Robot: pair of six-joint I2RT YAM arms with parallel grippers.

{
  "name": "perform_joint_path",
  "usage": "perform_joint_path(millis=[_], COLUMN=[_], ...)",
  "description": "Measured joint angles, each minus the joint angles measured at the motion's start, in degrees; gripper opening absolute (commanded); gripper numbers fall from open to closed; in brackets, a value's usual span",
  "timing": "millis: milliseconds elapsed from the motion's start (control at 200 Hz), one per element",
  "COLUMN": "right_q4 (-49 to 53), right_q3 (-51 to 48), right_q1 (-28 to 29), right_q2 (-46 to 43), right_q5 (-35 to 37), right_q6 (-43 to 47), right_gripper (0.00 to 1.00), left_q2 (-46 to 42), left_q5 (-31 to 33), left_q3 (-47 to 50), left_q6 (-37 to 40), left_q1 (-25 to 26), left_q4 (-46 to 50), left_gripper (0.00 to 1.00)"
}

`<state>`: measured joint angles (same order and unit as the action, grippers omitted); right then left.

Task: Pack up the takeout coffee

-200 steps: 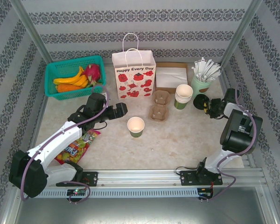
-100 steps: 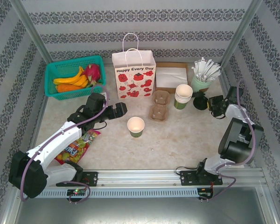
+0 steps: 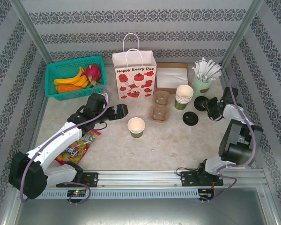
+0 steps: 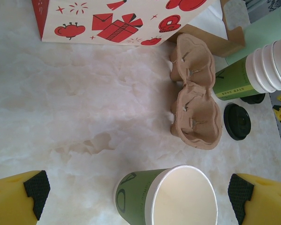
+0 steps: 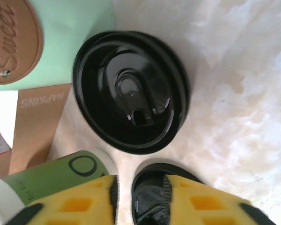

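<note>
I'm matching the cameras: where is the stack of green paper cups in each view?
Top external: the stack of cups is right of centre, right of the cardboard carrier.
Left wrist: right edge, upper half.
Right wrist: bottom-left corner.
Shared landmark: the mint cup near it.

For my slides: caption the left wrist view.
Open left gripper faces a lidless green cup, pulp carrier beyond.

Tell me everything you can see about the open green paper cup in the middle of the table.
The dark-green paper cup stands upright and lidless on the pale marble-look table. Its rolled rim and inside are white, it looks empty, and a darker printed emblem marks its wall. It sits ahead of the left pincer, whose yellow fingers stand wide open, clear of it. Only the table touches it.
</note>
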<state>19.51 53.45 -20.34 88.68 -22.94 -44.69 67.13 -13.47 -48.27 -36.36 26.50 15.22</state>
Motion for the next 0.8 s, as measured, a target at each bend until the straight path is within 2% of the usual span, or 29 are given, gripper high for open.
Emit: perform_joint_path(millis=[70,175,330,639,804], right_q4=[1.79,4.74,9.49,13.64,13.29], right_q3=[1.22,1.77,0.46,-0.24,-3.13], right_q1=[0.9,1.88,3.76,8.72,12.72], right_q2=[0.11,0.09,0.07,-0.2,-4.94], right_q5=[0.68,1.66,3.23,6.38,8.07], right_q6=[2.4,6.32,11.54,16.94,22.27], right_gripper=[0.54,0.71,0.84,0.84,0.79], left_q2=[0.0,-0.09,-0.33,0.7,0.7], left_q5=[0.0,0.02,0.02,0.02,0.22], left_q3=[0.0,0.0,0.0,0.0,0.0], left_q6=[0.0,0.0,0.26,1.05,1.05], left_q1=[0.0,0.0,0.0,0.0,0.0], left_q4=[0.0,0.02,0.04,0.57,0.61], left_gripper=[1.0,1.0,1.0,1.0,1.0])
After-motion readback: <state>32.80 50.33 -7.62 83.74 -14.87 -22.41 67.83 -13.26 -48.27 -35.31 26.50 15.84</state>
